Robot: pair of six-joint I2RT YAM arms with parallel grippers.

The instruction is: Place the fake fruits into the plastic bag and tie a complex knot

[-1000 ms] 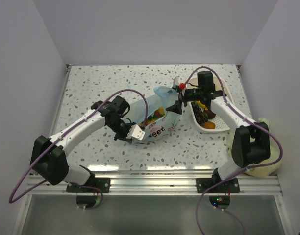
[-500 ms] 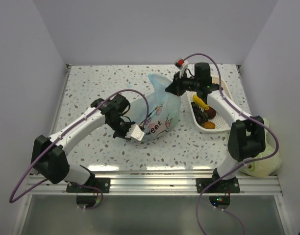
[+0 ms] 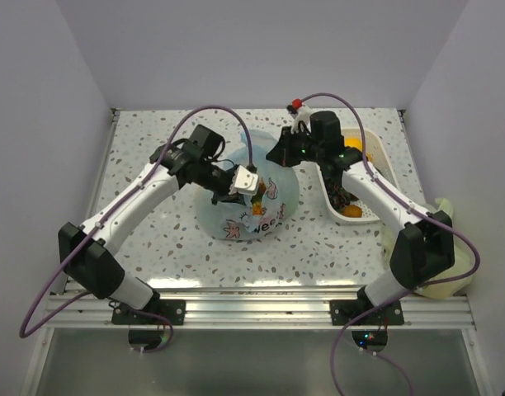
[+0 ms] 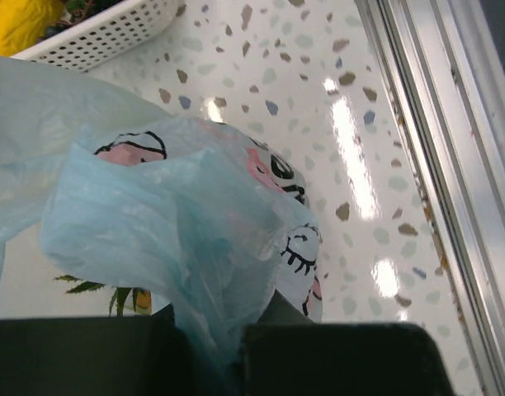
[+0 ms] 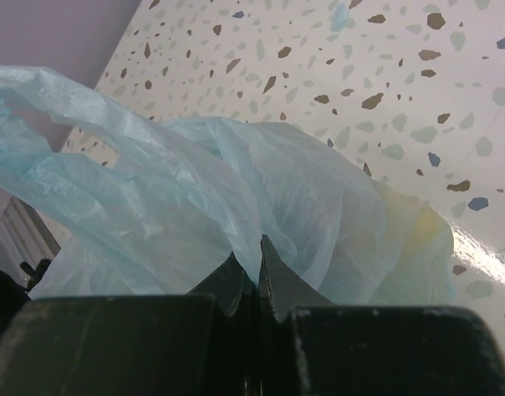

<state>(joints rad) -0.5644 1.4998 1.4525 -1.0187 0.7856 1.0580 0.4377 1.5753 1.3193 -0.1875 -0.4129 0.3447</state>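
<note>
The light-blue plastic bag with cartoon prints lies mid-table, and fake fruits show orange through its film. My left gripper is shut on a bunched edge of the plastic bag at its near-left top. My right gripper is shut on the bag's far handle strip. In the right wrist view the film is pinched between the closed fingers of that gripper, and a yellowish fruit shows through. Pineapple leaves peek under the bag. There is no knot yet.
A white slotted basket at the right holds more fruits; its corner appears in the left wrist view. A pale green bag sits at the right table edge. An aluminium rail runs along the front.
The right gripper, open a second ago, swung left and shut on the bag's far handle. The left gripper carried its bag edge back and up. The bag shifted and spread.
</note>
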